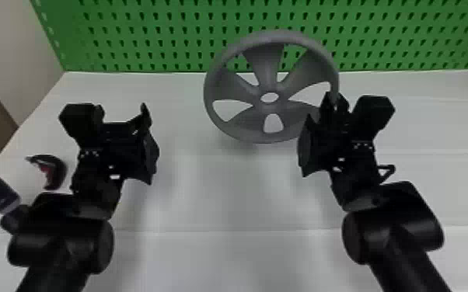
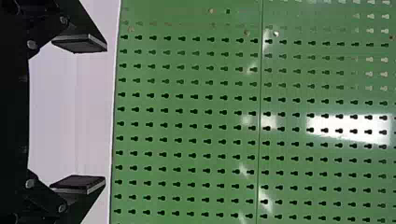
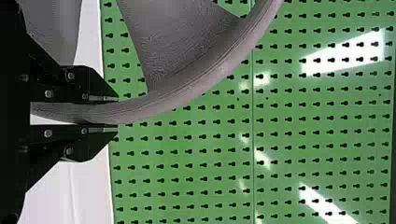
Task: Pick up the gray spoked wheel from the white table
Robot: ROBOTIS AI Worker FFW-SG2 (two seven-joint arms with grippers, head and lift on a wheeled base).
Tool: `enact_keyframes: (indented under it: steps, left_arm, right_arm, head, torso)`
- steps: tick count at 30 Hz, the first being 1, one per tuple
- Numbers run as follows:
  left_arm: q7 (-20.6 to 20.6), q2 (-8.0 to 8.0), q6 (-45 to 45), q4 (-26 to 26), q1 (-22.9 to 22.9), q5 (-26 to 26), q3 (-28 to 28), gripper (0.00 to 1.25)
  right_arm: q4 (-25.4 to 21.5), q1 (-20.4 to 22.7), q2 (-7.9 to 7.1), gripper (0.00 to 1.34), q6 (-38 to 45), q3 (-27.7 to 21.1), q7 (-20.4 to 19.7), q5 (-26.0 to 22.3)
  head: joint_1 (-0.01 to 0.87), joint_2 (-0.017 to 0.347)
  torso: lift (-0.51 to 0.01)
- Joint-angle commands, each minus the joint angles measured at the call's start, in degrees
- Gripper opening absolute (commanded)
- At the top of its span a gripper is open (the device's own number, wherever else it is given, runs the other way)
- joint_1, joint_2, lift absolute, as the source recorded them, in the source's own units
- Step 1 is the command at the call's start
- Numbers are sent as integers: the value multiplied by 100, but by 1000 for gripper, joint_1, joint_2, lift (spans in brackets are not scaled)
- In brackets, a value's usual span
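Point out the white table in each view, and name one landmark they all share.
Head view: the white table stretches from the bottom edge up to the foot of the green pegboard.
Left wrist view: a pale band seen between the left gripper's open fingers.
Right wrist view: pale patches beside the right gripper and the gray spoked wheel.
Shared landmark: the green pegboard, bordering the table's far edge.

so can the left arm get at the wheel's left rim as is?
Probably yes. The left gripper is open and empty, and nothing stands between it and that side of the wheel. The right gripper is clamped on the opposite side, out of the way.
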Motion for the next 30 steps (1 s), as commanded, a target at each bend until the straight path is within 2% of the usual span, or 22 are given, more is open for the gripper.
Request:
enact_keyframes:
  steps: [1, 30]
  left_arm:
    - [0, 0, 0, 0, 4, -3, 0, 983]
    - [0, 0, 0, -26, -5, -73, 27, 983]
  right_arm:
    - [0, -5, 11, 215, 40, -4, -35, 4]
    - [-18, -22, 28, 215, 225, -4, -61, -102]
  head:
    - [806, 44]
    - [806, 44]
  torso:
    - [-98]
    - [-98]
